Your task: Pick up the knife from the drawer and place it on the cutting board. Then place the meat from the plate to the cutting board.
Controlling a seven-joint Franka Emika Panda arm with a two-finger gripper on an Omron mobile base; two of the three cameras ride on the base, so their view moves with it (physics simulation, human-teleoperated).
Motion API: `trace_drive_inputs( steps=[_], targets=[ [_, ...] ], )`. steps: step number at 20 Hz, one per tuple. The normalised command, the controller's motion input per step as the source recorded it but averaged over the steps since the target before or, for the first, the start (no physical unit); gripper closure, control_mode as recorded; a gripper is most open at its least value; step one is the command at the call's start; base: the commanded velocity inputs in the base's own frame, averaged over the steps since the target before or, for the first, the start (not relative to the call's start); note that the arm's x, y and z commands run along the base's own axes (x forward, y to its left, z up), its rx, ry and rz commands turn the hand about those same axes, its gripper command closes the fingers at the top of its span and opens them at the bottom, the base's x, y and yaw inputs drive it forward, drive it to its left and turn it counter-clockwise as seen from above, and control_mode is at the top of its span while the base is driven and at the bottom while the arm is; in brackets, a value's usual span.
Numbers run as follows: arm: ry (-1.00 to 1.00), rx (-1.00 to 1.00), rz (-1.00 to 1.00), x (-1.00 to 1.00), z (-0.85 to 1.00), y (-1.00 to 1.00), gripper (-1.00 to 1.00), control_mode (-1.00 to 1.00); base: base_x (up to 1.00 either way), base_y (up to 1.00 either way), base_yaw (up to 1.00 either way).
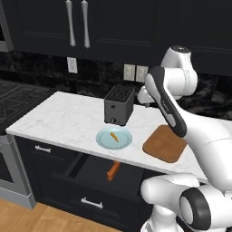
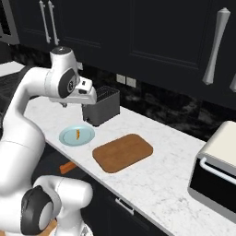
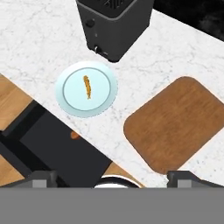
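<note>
The gripper (image 3: 112, 177) hangs high over the counter (image 1: 68, 120) with its jaws spread wide and nothing between them. The knife (image 1: 113, 171) sits well below it in the open drawer (image 1: 97, 174), orange handle sticking out from under the counter lip. From the hand view you just get a tiny orange bit of it at the counter edge, while the left base view shows the whole handle. The meat (image 3: 87, 86) lies in the middle of the plate (image 3: 70, 103), in front of the toaster (image 1: 118, 105). The board (image 3: 177, 127) is beside the plate, bare. The right base view also shows a microwave (image 2: 216, 168) further along the counter.
</note>
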Motion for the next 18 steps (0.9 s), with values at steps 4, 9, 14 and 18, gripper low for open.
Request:
trace_drive_inputs(
  steps=[4,9,14,18],
  targets=[
    [0.07,-0.05,-0.08,-0.49,-0.8,0.97,-1.0,-1.0,0.0,0.0,0.0],
    [0.09,-0.02,-0.11,-0.42,-1.0,1.0,-1.0,-1.0,0.0,0.0,0.0],
    [0.14,0.0,-0.2,-0.17,-1.0,0.95,-1.0,-1.0,0.0,0.0,0.0],
    [0.33,-0.02,-0.05,0.0,-1.0,0.44,-1.0,-1.0,0.0,0.0,0.0]
  ],
)
